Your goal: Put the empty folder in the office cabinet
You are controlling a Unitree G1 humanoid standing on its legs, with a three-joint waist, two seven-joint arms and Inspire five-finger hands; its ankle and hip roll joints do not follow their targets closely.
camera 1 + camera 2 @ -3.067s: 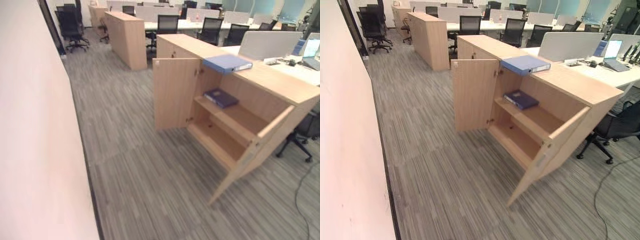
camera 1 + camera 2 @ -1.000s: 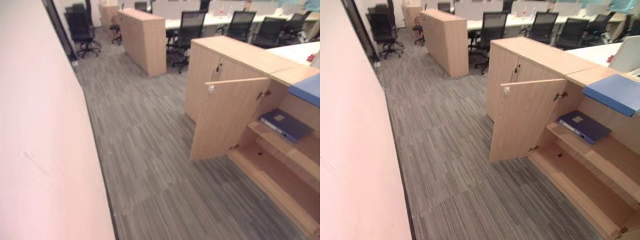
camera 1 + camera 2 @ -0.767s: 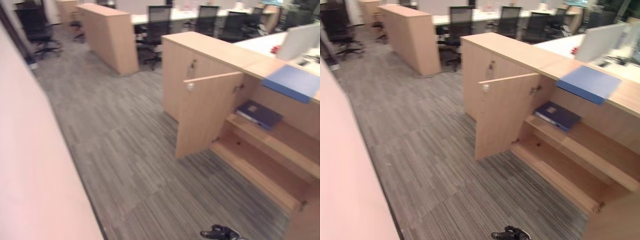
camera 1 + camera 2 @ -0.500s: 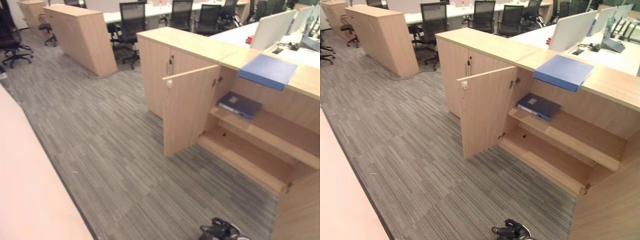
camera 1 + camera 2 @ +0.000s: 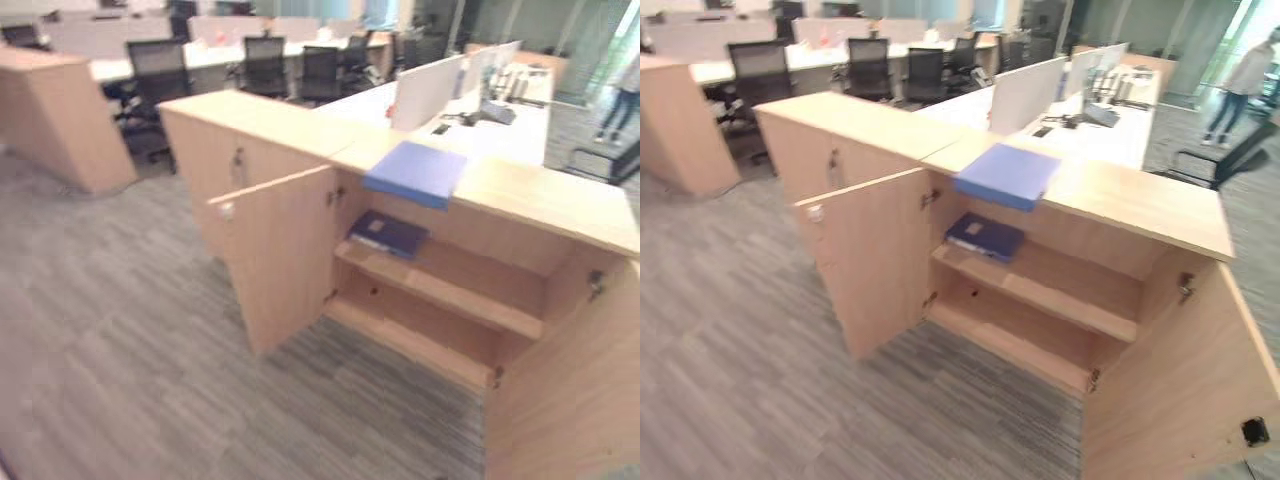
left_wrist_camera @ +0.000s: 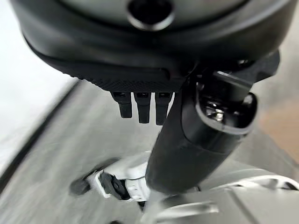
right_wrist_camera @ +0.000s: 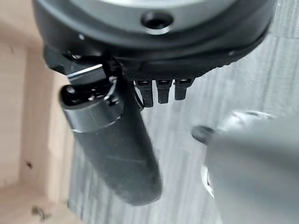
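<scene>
Folder, flat blue rectangle, overhangs the light wood-grain cabinet top. Left hand and right hand hang relaxed, grasping nothing; fingertips cut off.

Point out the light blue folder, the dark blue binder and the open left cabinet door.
light blue folder (image 5: 1007,175), right eye view, middle of its cover, on the cabinet top.
dark blue binder (image 5: 985,237), right eye view, its cover, on the upper shelf.
left cabinet door (image 5: 280,255), left eye view, middle of the door panel.
</scene>
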